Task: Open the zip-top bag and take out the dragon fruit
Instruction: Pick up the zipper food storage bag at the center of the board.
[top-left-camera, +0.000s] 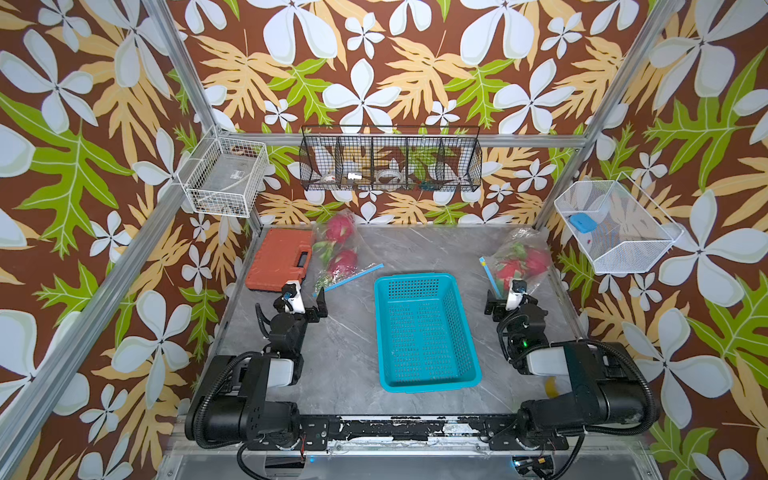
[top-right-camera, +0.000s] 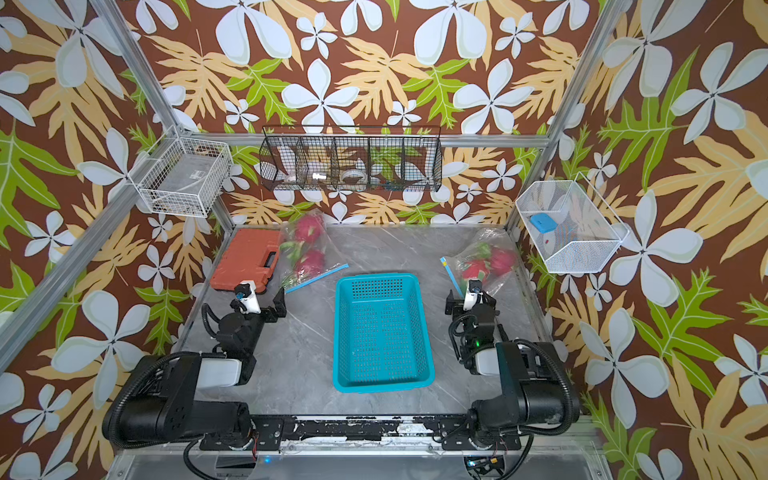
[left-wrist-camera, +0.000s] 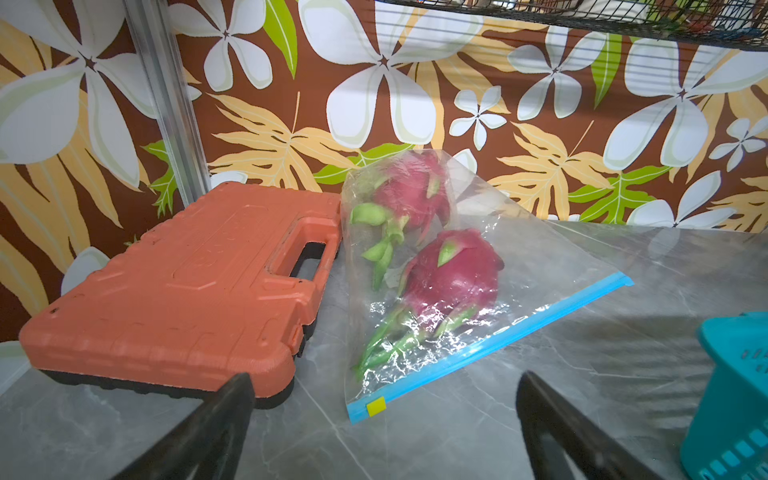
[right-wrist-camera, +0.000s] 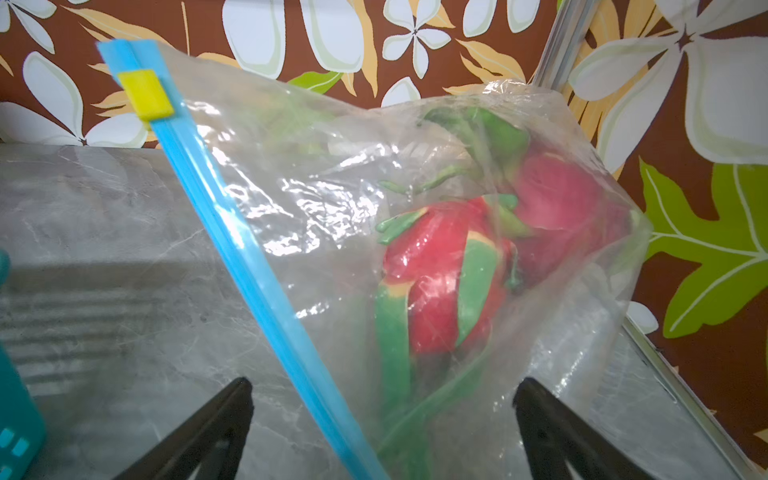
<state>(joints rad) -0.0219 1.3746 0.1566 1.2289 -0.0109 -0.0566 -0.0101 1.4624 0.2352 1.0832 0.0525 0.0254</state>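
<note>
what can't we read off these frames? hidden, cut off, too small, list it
- Black wire rack contents: too small behind the mesh in both top views; cut off by the frame edge in the left wrist view.
- Whether either zip seal is fully closed: not resolvable in any view.
- Yellow object under the right arm: mostly hidden by the arm.
- Right bag near end: cut off by the right wrist frame edge.
</note>
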